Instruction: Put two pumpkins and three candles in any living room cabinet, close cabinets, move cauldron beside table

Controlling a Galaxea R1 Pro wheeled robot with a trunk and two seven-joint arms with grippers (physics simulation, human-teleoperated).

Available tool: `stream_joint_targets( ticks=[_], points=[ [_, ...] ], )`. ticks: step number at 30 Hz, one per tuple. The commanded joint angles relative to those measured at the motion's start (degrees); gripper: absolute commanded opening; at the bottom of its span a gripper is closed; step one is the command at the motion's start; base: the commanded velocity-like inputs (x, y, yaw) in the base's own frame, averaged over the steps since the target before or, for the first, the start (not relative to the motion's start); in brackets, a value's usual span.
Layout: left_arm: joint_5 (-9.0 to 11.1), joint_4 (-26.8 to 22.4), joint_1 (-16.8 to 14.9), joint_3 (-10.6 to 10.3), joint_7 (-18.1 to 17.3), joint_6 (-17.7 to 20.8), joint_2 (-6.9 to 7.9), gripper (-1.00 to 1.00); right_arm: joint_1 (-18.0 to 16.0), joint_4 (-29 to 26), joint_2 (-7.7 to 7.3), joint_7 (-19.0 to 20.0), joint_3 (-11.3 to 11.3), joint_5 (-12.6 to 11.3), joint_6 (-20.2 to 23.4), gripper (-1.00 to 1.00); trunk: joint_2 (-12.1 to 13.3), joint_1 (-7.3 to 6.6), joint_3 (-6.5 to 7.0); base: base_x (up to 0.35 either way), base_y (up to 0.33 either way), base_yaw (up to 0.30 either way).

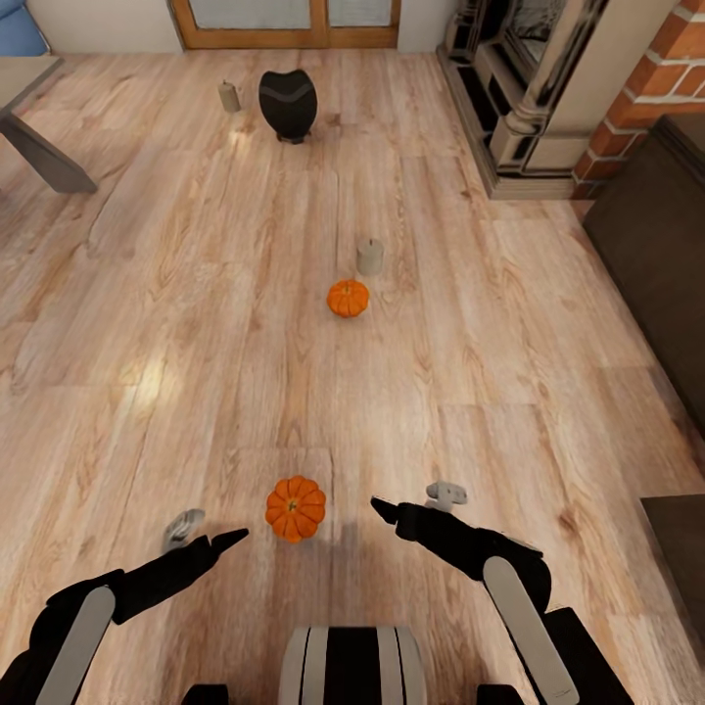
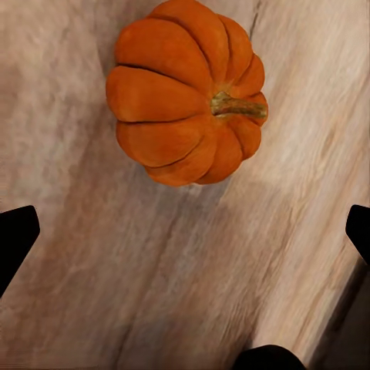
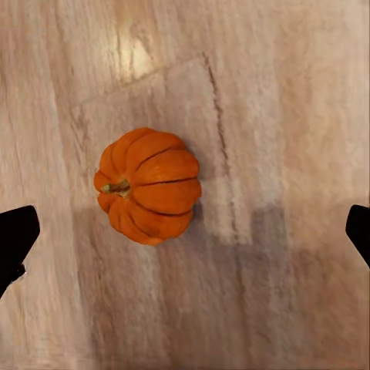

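Both grippers, left (image 1: 220, 541) and right (image 1: 384, 509), are spread wide and empty, flanking the near ribbed orange pumpkin (image 1: 295, 508) on the light wood plank floor (image 1: 147, 323).

Both arms reach forward and low from the bottom of the head view, forearms angling inward toward each other. The left end effector (image 1: 220, 540) points right and slightly up, the right end effector (image 1: 384, 509) points left. In each wrist view, the 2 dark fingertips (image 2: 15, 235) sit at opposite edges, spread wide with nothing between them.
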Motion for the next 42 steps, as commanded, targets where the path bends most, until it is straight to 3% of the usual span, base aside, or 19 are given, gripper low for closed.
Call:
stream_joint_targets(
  ticks=[1,3,5,13,29,35,42],
  points=[
    [0.0,0.0,0.0,0.1,-0.9,0.3,0.0,1.0,0.0,-0.1,-2.48,8.2,0.0,-0.5,-0.1,1.0,0.0,0.01,-0.26,0.0,0.0,0.0],
    [0.0,0.0,0.0,0.2,-2.5,0.3,-0.1,1.0,0.0,-0.1,-5.54,19.0,-0.1,-0.5,-0.5,1.0,-0.1,0.07,-0.7,0.0,0.0,0.0],
    [0.0,0.0,0.0,0.2,-4.0,0.3,-0.16,1.0,0.1,-0.1,-7.51,26.0,-0.4,-0.5,-0.7,1.0,-0.1,0.12,-1.15,0.0,0.0,0.0],
    [0.1,0.0,0.0,0.1,-4.9,-1.1,-0.18,1.0,2.4,0.0,-8.43,35.1,-6.2,-0.6,-0.8,1.0,-0.2,0.32,-2.92,0.0,0.0,0.0],
    [0.1,0.0,0.0,0.3,-5.2,-1.2,0.05,1.0,2.5,0.5,-7.74,35.8,-6.4,-0.1,-1.1,1.0,-0.4,0.74,-6.46,0.0,0.0,0.0],
    [0.6,0.1,0.0,1.7,-11.9,-1.1,0.16,1.0,2.5,0.6,-7.67,35.8,-6.1,0.0,-1.1,1.0,-0.5,0.89,-7.79,0.0,0.0,0.0],
    [0.6,0.1,0.0,1.8,-12.4,-1.1,0.15,1.0,2.6,0.6,-7.73,35.9,-6.2,0.0,-1.1,1.0,-0.5,1.02,-8.9,0.0,0.0,0.0]
  ],
)
